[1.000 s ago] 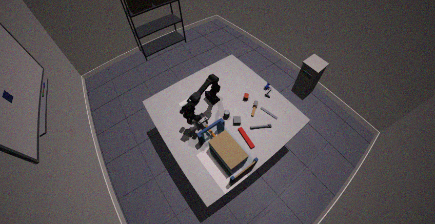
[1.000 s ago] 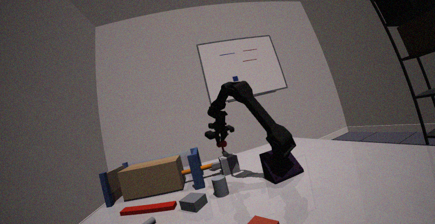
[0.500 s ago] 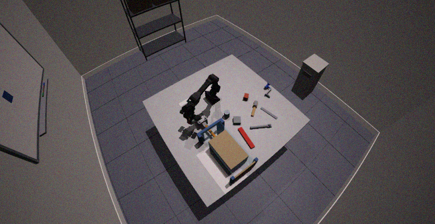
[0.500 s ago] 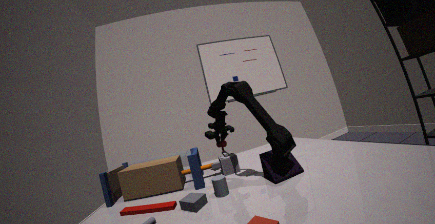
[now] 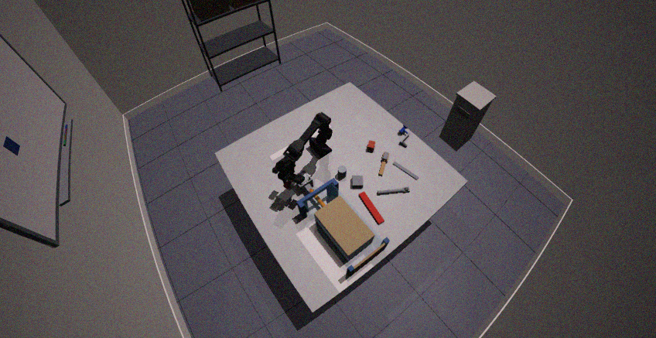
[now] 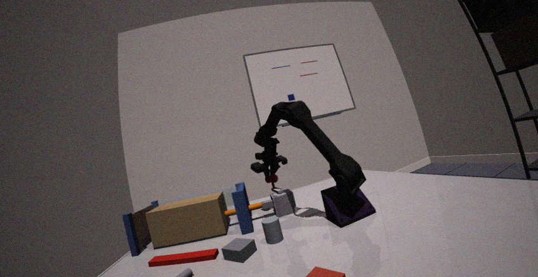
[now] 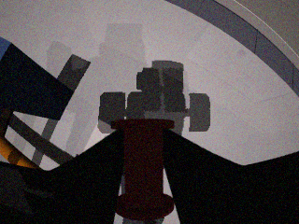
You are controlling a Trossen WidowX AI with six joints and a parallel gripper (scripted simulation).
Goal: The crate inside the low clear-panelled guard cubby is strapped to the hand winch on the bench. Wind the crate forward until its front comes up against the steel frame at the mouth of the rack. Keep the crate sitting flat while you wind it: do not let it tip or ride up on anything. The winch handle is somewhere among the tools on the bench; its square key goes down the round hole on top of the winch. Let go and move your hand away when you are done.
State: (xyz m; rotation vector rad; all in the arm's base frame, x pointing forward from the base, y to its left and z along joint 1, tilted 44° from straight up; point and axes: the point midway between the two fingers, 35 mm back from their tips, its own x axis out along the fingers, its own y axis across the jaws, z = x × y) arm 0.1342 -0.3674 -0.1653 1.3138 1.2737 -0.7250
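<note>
My gripper (image 5: 287, 184) (image 6: 271, 178) (image 7: 142, 134) points down, shut on the red knob of the winch handle (image 6: 271, 179) (image 7: 143, 161). The handle's grey arm lies low over the top of the grey winch (image 6: 283, 204); its key and the round hole are hidden. An orange strap (image 5: 316, 197) (image 6: 255, 206) runs from the winch through the blue steel frame (image 5: 317, 192) (image 6: 242, 210) to the crate (image 5: 344, 224) (image 6: 188, 219). The tan-topped crate looks flat and level. A gap with strap showing stands between its front and the frame.
A grey cylinder (image 5: 341, 172) (image 6: 272, 231), a grey block (image 5: 357, 182) (image 6: 239, 250) and a red bar (image 5: 370, 207) (image 6: 183, 258) lie beside the rack. A hammer (image 5: 382, 167), a wrench (image 5: 392, 191), a grey bar (image 5: 404, 170) and a red block (image 5: 370, 145) lie farther off.
</note>
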